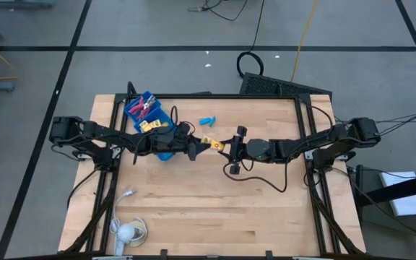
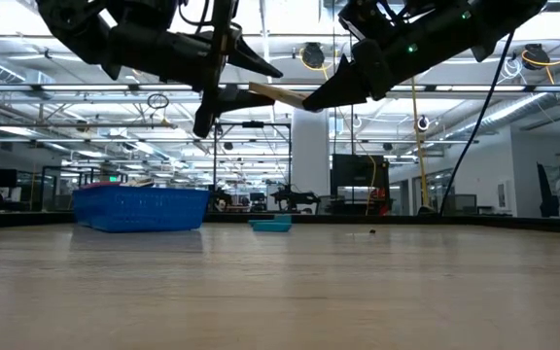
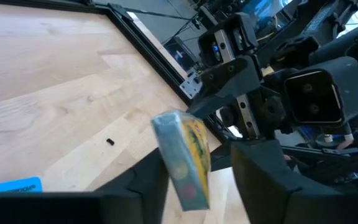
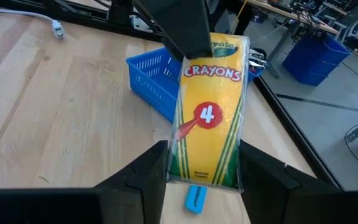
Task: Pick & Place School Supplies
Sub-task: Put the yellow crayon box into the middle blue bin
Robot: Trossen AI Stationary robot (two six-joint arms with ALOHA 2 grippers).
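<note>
Above the middle of the wooden surface [image 1: 193, 209], the two arms meet over a small yellow crayon box [image 4: 209, 106], which hangs in the air between them, well clear of the wood. The right claw [image 4: 201, 163] is clenched on one end of the box, its two dark fingers pressing either long side. The left claw [image 3: 199, 177] brackets the opposite end; its fingers stand close on both sides, but whether they already press the box cannot be told. Toward the far left of the surface, just beside the left arm, sits a blue basket [image 1: 137, 108] with latticed walls; inside it lie red-handled scissors [image 1: 144, 107] and a small yellow item [image 1: 147, 126] near its front wall, the rest of its contents being too small to tell. A light-blue piece [image 1: 206, 120] lies loose on the wood behind the claws, apart from the basket. At the near left corner rest a white cable [image 1: 123, 196] and a round white object [image 1: 126, 232].
</note>
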